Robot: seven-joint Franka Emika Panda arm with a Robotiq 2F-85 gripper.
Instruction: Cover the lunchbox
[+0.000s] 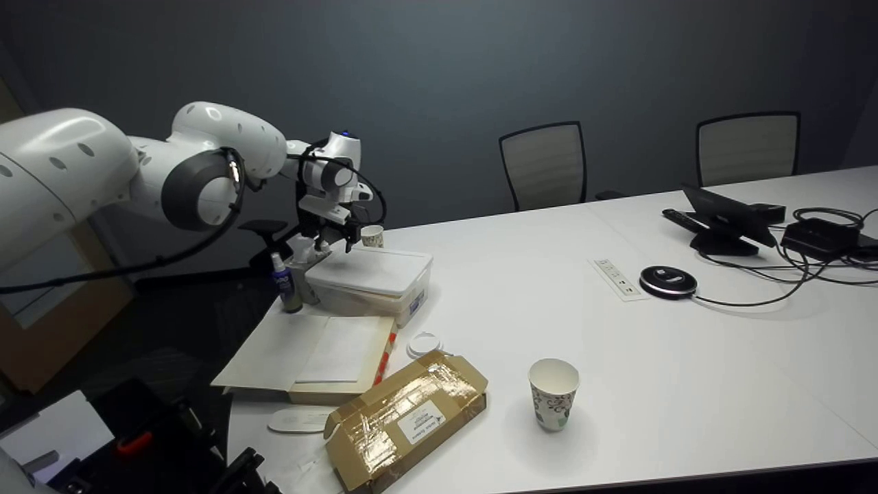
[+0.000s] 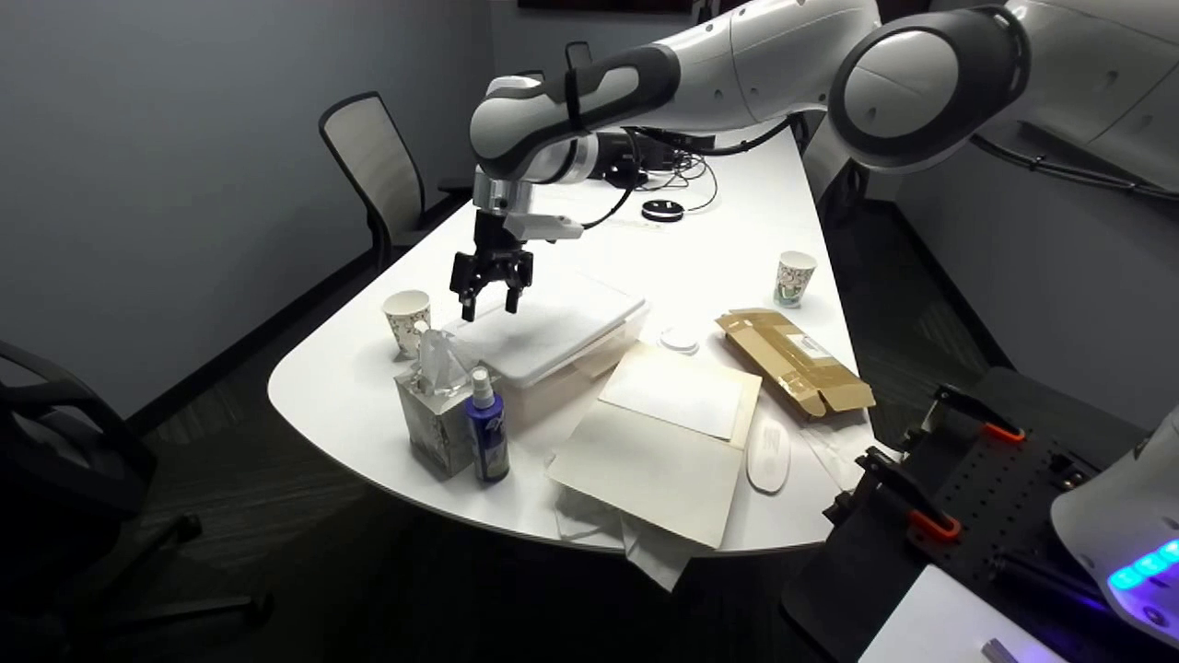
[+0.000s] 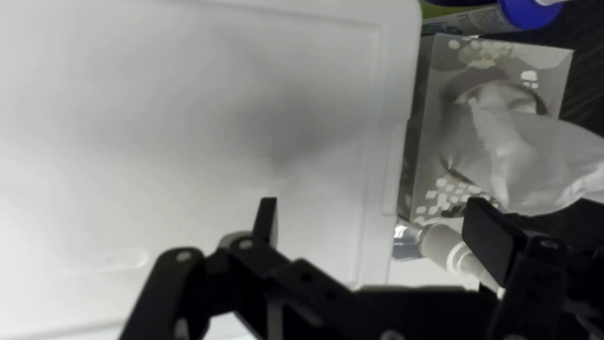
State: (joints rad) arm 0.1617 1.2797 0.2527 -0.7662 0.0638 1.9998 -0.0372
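White lunchbox: seen far left on the counter.
Lid: laid on top; apparently being seated, downward pressing needed next.
End effector: spread wide above the lid's edge, nothing held.

in the wrist view, the lunchbox runs past the left edge; the blurred gripper is cut off below, the spray bottle above. in an exterior view, print on the brown carton is too small to read.

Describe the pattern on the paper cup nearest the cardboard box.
Dark swirls and green on white; the paper cup shows best in an exterior view.
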